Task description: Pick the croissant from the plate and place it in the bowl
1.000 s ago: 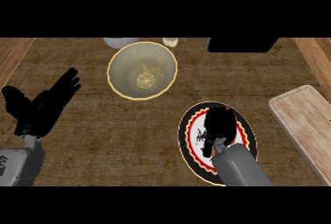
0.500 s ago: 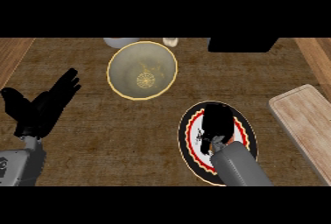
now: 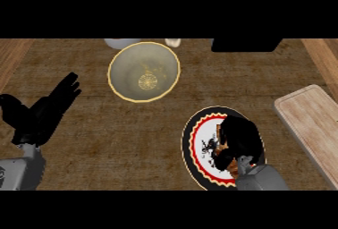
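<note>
A black-rimmed plate [image 3: 198, 134] with a red and cream pattern lies on the counter at the lower right. My right hand [image 3: 239, 134] is over its middle, fingers curled down round the croissant [image 3: 231, 167]. Only small brown bits of the croissant show under the hand. A yellowish bowl [image 3: 144, 71] with a gold rim stands up and to the left of the plate, with nothing in it. My left hand [image 3: 43, 114] rests open at the left edge, fingers up, well away from both.
A wooden cutting board [image 3: 310, 125] lies along the right side, close to the plate. A dark object [image 3: 244, 44] sits at the back right. Two pale items [image 3: 122, 42] stand behind the bowl.
My right hand has curled tighter and drawn slightly toward the lower right over the plate's middle. The left hand, bowl and plate have stayed put.
</note>
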`<act>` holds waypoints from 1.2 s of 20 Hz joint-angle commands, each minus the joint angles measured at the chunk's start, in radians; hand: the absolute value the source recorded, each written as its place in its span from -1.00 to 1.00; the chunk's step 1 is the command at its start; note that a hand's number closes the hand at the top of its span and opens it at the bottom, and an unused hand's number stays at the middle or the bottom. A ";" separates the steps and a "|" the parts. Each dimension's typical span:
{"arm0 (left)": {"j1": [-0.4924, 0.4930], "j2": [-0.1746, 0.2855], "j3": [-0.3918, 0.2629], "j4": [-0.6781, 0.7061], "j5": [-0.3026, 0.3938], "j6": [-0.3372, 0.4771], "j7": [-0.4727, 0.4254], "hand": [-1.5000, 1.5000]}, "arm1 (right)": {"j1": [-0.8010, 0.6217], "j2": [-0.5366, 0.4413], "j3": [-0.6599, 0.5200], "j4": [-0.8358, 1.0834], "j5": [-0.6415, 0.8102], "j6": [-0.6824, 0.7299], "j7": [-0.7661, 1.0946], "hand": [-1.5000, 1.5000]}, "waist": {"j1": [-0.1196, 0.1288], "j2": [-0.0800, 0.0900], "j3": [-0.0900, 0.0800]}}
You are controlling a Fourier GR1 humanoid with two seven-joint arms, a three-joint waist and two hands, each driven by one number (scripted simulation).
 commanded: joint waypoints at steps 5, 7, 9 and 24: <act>0.020 0.025 0.043 -0.044 0.026 -0.040 0.032 0.00 | 0.130 -0.034 0.052 -0.373 -0.007 0.116 0.039 1.00 | 0.000 0.000 0.001; -0.029 -0.007 0.011 0.002 -0.010 -0.017 0.025 0.00 | 0.056 -0.010 0.031 -0.428 -0.028 0.188 0.074 1.00 | -0.003 0.002 0.001; 0.006 -0.029 -0.005 -0.061 -0.009 -0.004 0.045 0.00 | 0.090 0.006 0.084 -0.558 -0.012 0.250 0.139 1.00 | -0.001 0.000 0.001; -0.010 -0.017 0.022 0.018 -0.019 -0.045 -0.009 0.00 | -0.456 0.094 0.095 -0.603 -0.249 0.429 0.580 1.00 | 0.015 0.001 -0.001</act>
